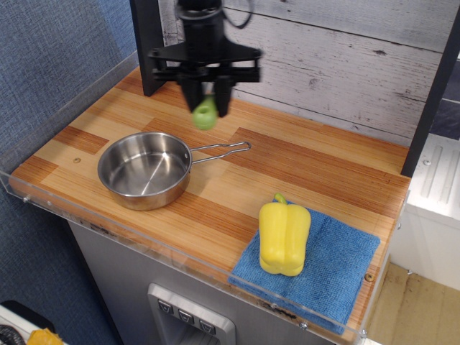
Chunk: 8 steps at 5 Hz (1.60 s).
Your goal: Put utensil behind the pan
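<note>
The gripper [205,100] hangs above the desk's back-left area, its jaws clamped on the utensil [205,115], whose lime-green handle points down, clear of the wood. The pan [144,169] sits near the front-left edge, so the carry likely targets the bare boards just behind it.
</note>
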Each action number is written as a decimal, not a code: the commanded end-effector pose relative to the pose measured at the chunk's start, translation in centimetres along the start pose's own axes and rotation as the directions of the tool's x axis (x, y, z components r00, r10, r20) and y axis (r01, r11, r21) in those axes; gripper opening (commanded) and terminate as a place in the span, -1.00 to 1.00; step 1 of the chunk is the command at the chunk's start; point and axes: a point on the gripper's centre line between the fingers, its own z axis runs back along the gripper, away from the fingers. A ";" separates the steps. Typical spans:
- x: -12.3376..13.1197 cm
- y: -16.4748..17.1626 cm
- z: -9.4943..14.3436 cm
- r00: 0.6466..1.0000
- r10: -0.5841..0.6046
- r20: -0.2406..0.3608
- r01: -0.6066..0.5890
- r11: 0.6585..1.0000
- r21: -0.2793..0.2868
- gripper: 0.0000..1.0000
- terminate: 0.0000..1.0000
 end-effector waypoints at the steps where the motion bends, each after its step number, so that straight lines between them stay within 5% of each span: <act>1: 2.6 2.5 -2.7 1.000 0.025 0.002 -0.025 0.999 0.028 -1.00 -1.00; 3: 4.8 3.1 -5.8 0.996 0.076 0.034 -0.079 0.994 0.079 -1.00 -1.00; 6: 5.0 3.5 -4.7 0.989 0.098 0.112 -0.108 0.990 0.087 -1.00 -1.00; 7: 4.8 4.1 -4.9 0.992 0.105 0.069 -0.108 0.993 0.043 1.00 -1.00; 8: 4.2 4.2 -4.4 0.989 0.127 0.076 -0.129 0.991 0.023 1.00 -1.00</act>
